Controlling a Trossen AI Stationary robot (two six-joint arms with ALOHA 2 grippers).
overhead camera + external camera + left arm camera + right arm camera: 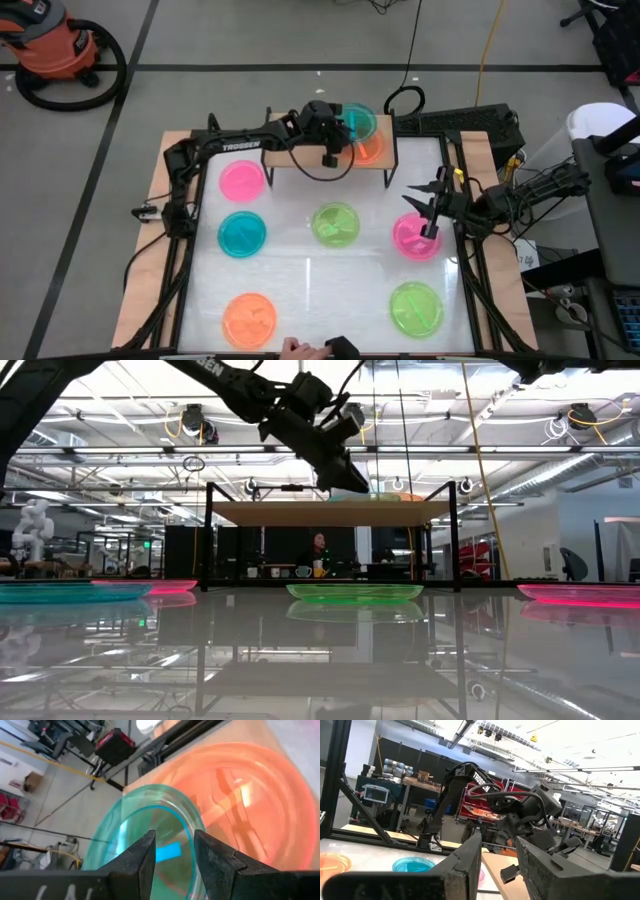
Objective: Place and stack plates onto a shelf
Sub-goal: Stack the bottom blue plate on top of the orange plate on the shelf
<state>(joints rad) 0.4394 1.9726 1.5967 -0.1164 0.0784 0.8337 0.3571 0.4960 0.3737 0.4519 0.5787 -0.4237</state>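
The left gripper (343,140) is open at the rim of a teal plate (359,123) over the shelf (300,160) — part over an orange plate (370,149) lying there. Rightward, the right gripper (429,226), fingers narrowly parted and empty, hangs above a pink plate (412,238) near the table's right edge.

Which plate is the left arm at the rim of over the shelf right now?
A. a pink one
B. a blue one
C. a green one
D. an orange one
B: the left gripper has its jaws open at the rim of a blue plate, above the orange plate already on the shelf.
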